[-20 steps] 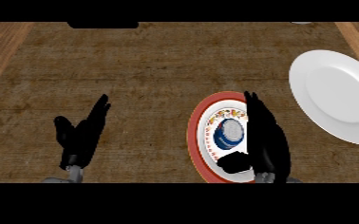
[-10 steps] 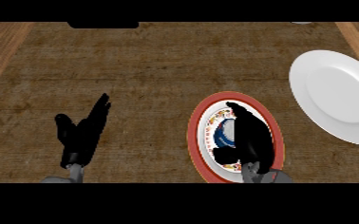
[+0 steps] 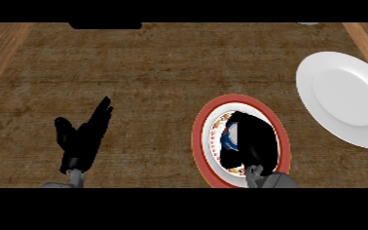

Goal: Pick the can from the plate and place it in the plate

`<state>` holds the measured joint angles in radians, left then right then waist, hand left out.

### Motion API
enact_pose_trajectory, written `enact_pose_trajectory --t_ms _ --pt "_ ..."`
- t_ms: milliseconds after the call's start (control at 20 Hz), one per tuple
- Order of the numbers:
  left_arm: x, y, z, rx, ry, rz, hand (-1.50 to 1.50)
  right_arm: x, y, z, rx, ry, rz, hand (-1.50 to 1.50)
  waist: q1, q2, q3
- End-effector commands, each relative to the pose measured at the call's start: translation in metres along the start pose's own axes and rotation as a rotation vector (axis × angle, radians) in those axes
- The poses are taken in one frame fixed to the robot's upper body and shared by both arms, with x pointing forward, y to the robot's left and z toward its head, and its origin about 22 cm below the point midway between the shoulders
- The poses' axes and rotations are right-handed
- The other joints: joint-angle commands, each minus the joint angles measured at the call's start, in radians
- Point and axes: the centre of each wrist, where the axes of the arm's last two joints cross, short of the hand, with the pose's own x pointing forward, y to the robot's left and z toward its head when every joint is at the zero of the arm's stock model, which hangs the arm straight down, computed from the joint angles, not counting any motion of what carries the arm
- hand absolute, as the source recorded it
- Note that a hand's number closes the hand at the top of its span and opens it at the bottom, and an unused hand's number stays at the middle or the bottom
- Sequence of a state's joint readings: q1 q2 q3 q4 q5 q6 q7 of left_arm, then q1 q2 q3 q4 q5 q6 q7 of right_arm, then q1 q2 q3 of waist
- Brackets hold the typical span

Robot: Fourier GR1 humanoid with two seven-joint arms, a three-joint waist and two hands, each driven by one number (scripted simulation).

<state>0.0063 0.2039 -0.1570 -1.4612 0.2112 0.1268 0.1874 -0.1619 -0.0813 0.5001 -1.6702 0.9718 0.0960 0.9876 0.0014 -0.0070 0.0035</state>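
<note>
two plates are lying on the surface. the right hand is curling its fingers over the can on the red-rimmed plate, lower right. the left hand is resting with fingers straight. risk: the hidden can could tip while lifting toward the white plate.

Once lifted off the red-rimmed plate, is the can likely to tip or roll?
The can looks small and probably light and rigid. It appears upright, so it may tip if nudged and then roll. The right robot hand hides most of it, so the grip is unclear.

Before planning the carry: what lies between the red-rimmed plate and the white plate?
Only bare counter separates red-rimmed plate from white plate, in the head view.
</note>
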Motion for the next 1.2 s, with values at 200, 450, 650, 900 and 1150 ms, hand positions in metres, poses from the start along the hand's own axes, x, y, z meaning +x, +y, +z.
enact_pose_trajectory --t_ms 200,450,650,900,1150 --pt "-0.006 0.002 0.001 0.011 0.059 0.013 0.0 -0.043 0.006 0.058 0.048 -0.365 0.099 1.5 -0.022 0.0 -0.003" --pt "-0.011 0.01 0.01 0.03 0.06 0.006 0.0 -0.067 -0.007 0.097 -0.098 -0.658 -0.032 1.5 -0.03 -0.004 -0.001" --pt "-0.014 0.004 0.01 0.034 0.06 0.009 0.0 -0.086 -0.039 0.112 -0.313 -0.701 -0.119 1.5 -0.035 -0.001 -0.002" --pt "-0.016 0.005 0.008 0.028 0.063 0.012 0.0 -0.104 -0.056 0.121 -0.417 -0.593 -0.34 1.5 -0.023 0.004 -0.002" --pt "-0.015 0.002 0.005 0.022 0.056 0.002 0.0 -0.132 -0.06 0.107 -0.483 -0.471 -0.467 1.5 -0.019 0.005 -0.001"
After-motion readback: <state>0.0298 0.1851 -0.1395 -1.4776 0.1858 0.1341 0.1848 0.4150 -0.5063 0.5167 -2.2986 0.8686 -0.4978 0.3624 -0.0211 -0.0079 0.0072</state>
